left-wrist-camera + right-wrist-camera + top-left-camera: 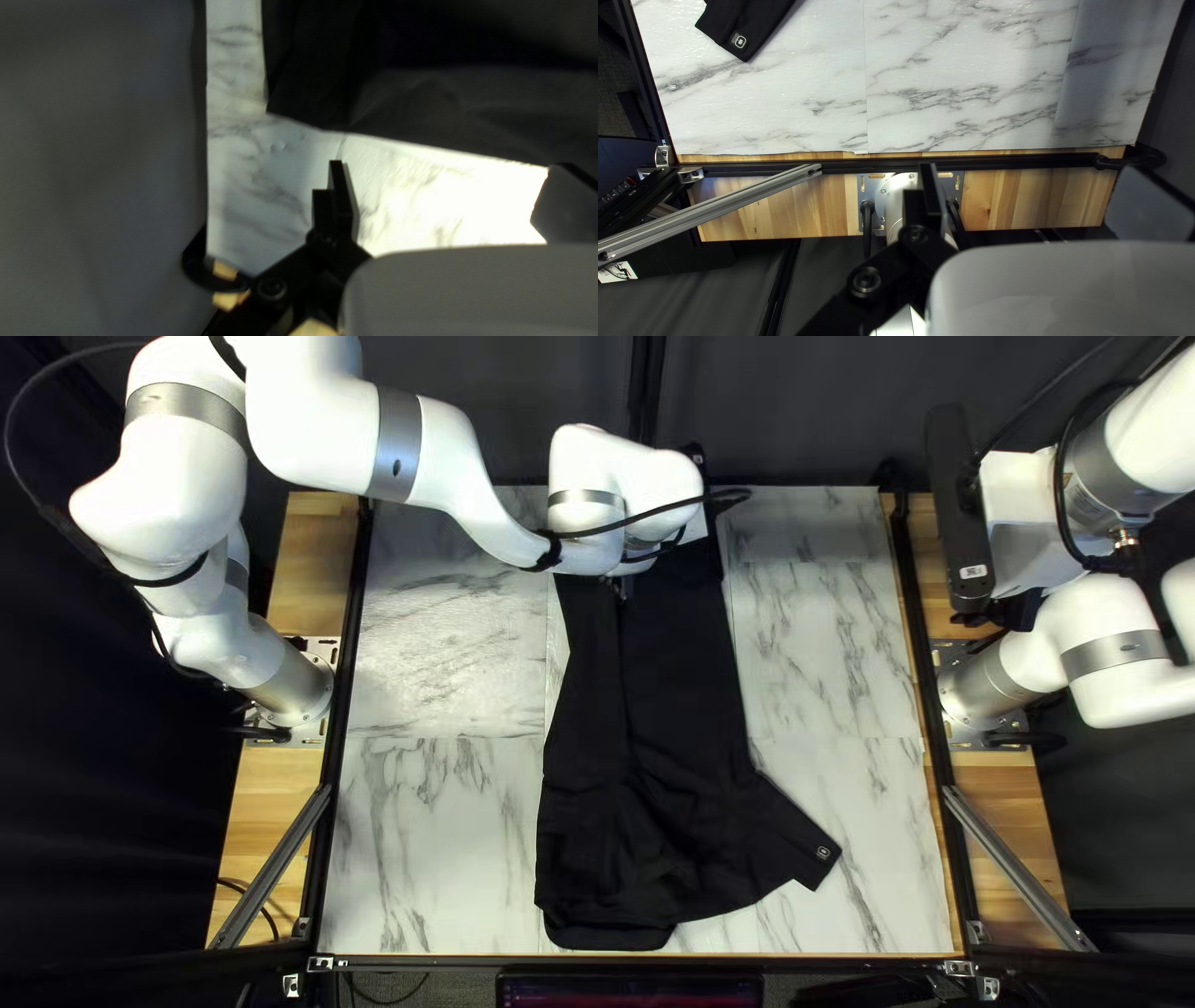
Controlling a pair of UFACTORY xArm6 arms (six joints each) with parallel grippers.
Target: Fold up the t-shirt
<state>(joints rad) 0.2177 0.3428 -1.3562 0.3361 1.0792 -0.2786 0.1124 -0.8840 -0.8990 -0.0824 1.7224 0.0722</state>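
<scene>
A black t-shirt (635, 784) is laid on the marble-topped bench (439, 653). It is folded lengthwise into a strip that runs from twelve to six o'clock through the middle of the top left view. One sleeve (794, 840) is splayed toward four o'clock, with a small label (822, 852) at its cuff.

The left arm (308, 420) is stretched across to the strip's twelve o'clock end, where the claw is hidden from above by the wrist — it is shown only in the left wrist view. There the left claw (448, 186) is seen shut over bare marble, with nothing between its fingers. The shirt's dark edge lies just ahead of it, untouched.

The right arm (1111, 644) is folded back at three o'clock, off the marble. The right claw (1036, 186) is likewise shut and empty, and is pointed down at the bench's wooden border (1017, 200) and the arm's own base mount (889, 196). The labelled cuff is caught well beyond it — seen more plainly here than from above.
</scene>
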